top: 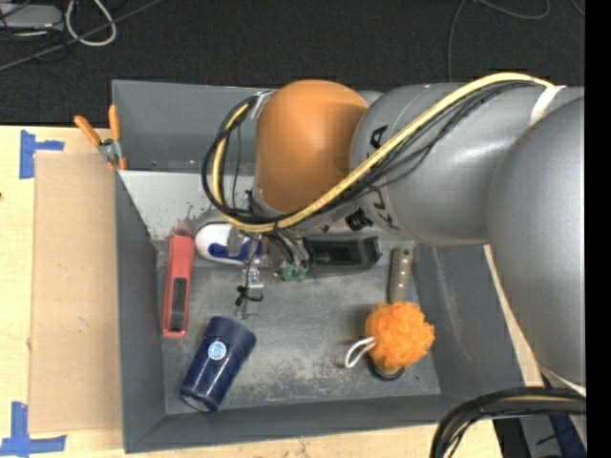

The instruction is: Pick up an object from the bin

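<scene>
Camera view, nearest first: a dark blue cup [218,363] is seen lying on its side at the front left of the bin [315,346], and an orange mesh puff [401,334] with a white loop is set at front right. Just behind the cup the gripper [250,296] is hung over bare floor; whether it is open cannot be told. Farther back, a red flat tool [177,284] is laid along the left wall, a white and blue object [216,240] beyond it

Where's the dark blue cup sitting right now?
Camera view: the dark blue cup lies on its side in the bin's lower-left corner, just below the red flat tool, well left of the orange mesh sponge.
</scene>
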`<state>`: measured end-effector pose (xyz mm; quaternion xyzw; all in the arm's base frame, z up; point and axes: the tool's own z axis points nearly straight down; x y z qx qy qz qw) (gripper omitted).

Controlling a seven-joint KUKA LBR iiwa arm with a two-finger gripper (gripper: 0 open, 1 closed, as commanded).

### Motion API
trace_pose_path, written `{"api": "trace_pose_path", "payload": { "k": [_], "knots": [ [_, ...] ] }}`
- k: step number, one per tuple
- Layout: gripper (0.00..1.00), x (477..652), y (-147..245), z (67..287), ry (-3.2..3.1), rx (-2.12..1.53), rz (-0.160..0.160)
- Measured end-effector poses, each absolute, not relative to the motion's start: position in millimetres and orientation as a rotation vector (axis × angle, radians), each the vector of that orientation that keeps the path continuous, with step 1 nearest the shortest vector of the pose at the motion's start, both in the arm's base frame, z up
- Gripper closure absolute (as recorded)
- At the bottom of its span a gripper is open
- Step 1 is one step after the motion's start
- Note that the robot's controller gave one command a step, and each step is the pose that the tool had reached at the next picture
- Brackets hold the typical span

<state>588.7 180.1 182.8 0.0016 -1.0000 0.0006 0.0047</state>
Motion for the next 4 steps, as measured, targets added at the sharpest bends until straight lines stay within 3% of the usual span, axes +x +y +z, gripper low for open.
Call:
{"api": "trace_pose_path", "payload": {
  "k": [1, 2, 3, 4],
  "knots": [
    [0.0, 590.6, 179, 188, -3.14, -0.002, 0.0],
    [0.0, 558.0, 185, 127, -3.121, 0.333, 0.0],
    [0.0, 533.5, 205, 117, -2.987, 0.975, 0.0],
    [0.0, 519.0, 217, 114, -2.935, 1.191, 0.0]
  ]
}}
